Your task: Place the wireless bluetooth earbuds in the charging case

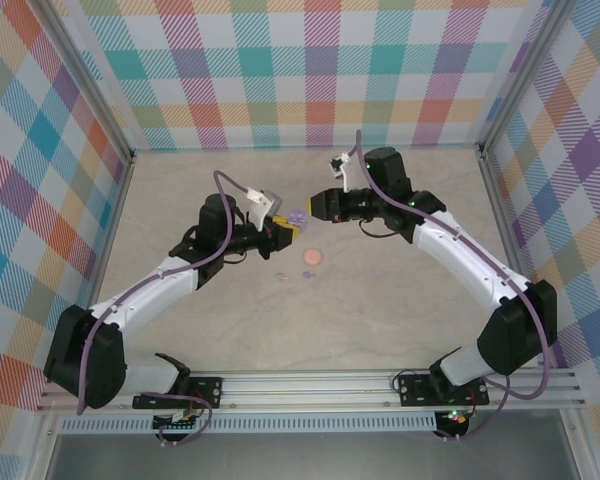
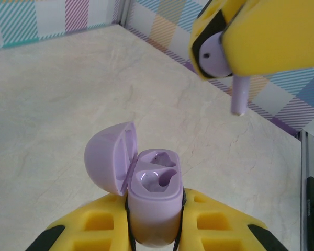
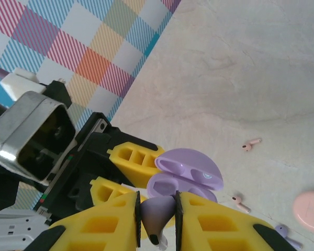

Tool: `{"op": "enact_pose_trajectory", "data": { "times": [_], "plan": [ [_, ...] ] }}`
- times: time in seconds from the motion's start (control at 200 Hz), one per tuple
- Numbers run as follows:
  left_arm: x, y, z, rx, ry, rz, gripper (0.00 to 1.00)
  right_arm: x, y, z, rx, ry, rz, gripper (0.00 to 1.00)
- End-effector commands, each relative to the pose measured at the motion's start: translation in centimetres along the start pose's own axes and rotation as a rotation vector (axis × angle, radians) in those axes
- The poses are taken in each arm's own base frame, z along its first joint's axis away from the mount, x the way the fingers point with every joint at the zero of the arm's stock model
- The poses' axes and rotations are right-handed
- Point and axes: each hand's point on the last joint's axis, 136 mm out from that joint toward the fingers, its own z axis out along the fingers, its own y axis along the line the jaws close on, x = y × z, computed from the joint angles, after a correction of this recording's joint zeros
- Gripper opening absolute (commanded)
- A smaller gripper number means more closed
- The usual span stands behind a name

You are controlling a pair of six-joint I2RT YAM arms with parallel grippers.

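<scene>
The purple charging case (image 2: pixel 153 196) stands upright with its lid swung open to the left, and my left gripper (image 2: pixel 154 222) is shut on its body. Both of its sockets look empty. My right gripper (image 3: pixel 158 217) is shut on a purple earbud (image 3: pixel 158 212), stem pointing down, just above and beside the open case (image 3: pixel 186 178). From the left wrist view that earbud (image 2: pixel 220 57) hangs up and to the right of the case. In the top view the two grippers (image 1: pixel 285 232) (image 1: pixel 317 205) meet at the case (image 1: pixel 297 216) mid-table.
Two pink earbuds (image 3: pixel 251 143) (image 3: pixel 240 203) and another purple earbud (image 3: pixel 286 233) lie loose on the table. A round pink disc (image 1: pixel 311 257) rests near them. Checked walls enclose the table on three sides.
</scene>
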Motion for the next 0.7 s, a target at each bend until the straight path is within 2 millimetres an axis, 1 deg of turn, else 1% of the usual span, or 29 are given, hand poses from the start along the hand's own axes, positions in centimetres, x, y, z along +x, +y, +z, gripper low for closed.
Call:
{"op": "enact_pose_trajectory", "data": {
  "times": [0.0,0.255,0.695],
  "plan": [
    [-1.9,-1.4,-0.9,0.024,-0.080,0.087,0.15,-1.4,1.7,-0.7,0.019,-0.077,-0.061,0.23],
    [-2.2,-2.0,-1.6,0.023,-0.098,0.120,0.14,-1.7,2.6,-0.5,0.031,-0.121,-0.096,0.23],
    [-2.8,-2.2,-1.9,0.017,-0.118,0.109,0.14,-1.5,2.7,0.1,0.036,-0.139,-0.097,0.23]
  ]
}}
